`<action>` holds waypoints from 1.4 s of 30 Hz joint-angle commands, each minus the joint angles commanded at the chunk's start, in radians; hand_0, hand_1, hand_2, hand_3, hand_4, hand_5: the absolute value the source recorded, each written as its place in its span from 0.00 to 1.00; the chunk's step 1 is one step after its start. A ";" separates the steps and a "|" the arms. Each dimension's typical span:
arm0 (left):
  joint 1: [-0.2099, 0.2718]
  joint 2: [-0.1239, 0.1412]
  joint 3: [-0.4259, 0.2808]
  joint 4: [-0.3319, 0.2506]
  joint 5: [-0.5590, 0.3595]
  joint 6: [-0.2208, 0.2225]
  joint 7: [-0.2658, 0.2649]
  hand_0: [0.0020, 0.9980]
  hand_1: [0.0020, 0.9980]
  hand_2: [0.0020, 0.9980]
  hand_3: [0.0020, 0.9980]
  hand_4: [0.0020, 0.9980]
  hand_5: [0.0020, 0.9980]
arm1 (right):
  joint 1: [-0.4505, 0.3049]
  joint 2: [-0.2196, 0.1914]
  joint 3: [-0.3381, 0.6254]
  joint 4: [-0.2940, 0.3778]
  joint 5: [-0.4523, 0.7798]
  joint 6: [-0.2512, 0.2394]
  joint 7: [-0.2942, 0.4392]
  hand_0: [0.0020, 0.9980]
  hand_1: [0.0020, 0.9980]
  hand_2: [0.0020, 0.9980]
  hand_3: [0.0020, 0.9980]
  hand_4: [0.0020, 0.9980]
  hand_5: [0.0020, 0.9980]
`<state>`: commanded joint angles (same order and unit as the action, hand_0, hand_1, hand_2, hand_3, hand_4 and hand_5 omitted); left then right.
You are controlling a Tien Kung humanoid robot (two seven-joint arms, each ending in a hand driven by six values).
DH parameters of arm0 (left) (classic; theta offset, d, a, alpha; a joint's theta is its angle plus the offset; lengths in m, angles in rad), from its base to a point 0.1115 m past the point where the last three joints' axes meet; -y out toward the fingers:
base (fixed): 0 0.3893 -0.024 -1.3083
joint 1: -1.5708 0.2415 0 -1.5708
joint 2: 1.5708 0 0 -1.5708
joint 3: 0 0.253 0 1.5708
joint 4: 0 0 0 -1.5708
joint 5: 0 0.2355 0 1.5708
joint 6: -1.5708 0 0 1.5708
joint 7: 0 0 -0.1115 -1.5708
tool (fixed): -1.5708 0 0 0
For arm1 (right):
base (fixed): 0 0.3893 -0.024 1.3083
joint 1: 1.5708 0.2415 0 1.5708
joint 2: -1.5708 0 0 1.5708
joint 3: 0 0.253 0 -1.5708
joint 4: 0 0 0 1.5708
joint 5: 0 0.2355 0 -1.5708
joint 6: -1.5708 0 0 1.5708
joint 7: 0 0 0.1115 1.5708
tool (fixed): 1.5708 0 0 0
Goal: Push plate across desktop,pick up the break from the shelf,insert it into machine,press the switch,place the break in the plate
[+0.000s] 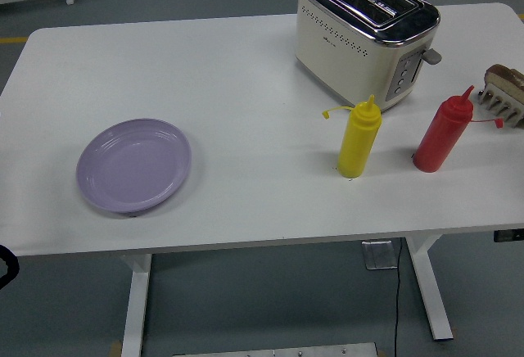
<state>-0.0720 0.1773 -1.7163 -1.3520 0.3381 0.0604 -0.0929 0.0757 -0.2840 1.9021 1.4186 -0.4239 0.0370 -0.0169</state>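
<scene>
A lilac plate (pixel 133 165) lies on the white table (pixel 246 70) at the left, near the front edge. A cream and chrome toaster (pixel 365 33) stands at the back right, both slots empty, its lever (pixel 431 56) up on the right end. At the far right edge a slice of bread stands in a pale rack (pixel 504 95), partly cut off by the picture's edge. A small black part of the left arm (pixel 6 265) shows at the lower left edge, below the table. No right hand shows.
A yellow squeeze bottle (pixel 359 138) and a red squeeze bottle (pixel 443 131) stand in front of the toaster, between it and the table's front edge. A cable hangs below the table at the right.
</scene>
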 joint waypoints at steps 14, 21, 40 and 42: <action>-0.044 0.003 0.113 0.095 0.013 -0.013 -0.008 0.87 0.89 0.93 0.79 0.62 1.00 | 0.003 0.002 0.004 0.003 -0.001 0.000 -0.001 0.78 0.73 0.73 0.72 0.50 0.58; -0.062 0.001 0.157 0.139 0.018 -0.013 -0.015 0.88 0.91 0.96 0.80 0.62 1.00 | 0.002 0.002 0.007 0.005 -0.002 -0.001 0.000 0.78 0.73 0.73 0.72 0.50 0.58; -0.131 -0.017 0.285 0.214 0.002 -0.040 -0.003 0.90 0.93 0.98 0.81 0.63 1.00 | 0.010 -0.039 -0.101 0.043 -0.380 -0.239 0.037 0.80 0.76 0.75 0.74 0.59 0.42; -0.136 -0.019 0.301 0.221 -0.003 -0.042 -0.003 0.90 0.93 0.98 0.81 0.63 1.00 | 0.014 -0.051 -0.116 0.040 -0.455 -0.261 0.014 0.80 0.76 0.75 0.74 0.59 0.42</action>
<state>-0.2076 0.1582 -1.4157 -1.1310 0.3355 0.0188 -0.0955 0.0895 -0.3348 1.7862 1.4588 -0.8792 -0.2240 -0.0032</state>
